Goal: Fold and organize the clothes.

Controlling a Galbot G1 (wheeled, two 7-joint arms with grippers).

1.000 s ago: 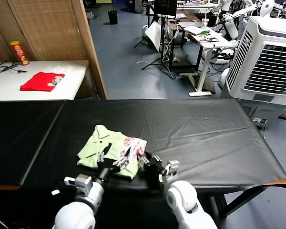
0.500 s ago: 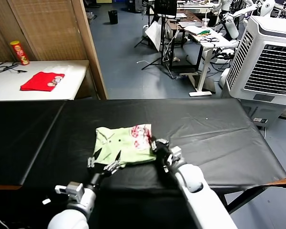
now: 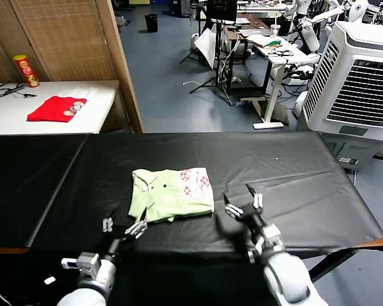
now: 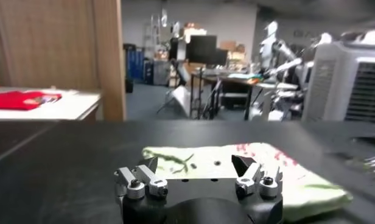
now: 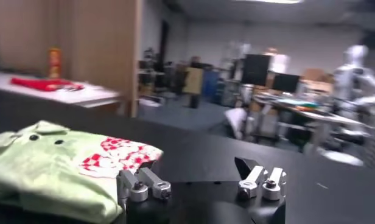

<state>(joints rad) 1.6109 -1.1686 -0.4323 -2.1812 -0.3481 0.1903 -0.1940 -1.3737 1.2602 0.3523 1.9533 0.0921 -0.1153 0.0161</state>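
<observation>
Two open claws, left claw (image 3: 122, 227), right claw (image 3: 242, 201), apparently clear of folded shirt (image 3: 170, 193) edges.

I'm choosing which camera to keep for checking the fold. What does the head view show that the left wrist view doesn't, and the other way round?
Only the head view shows the whole right tool, open, beside the shirt, the yellow can and the whole black table. Only the left wrist view shows the shirt's near edge side-on, lying flat. Both show the folded shirt, the open left tool short of it, and the red cloth.
</observation>
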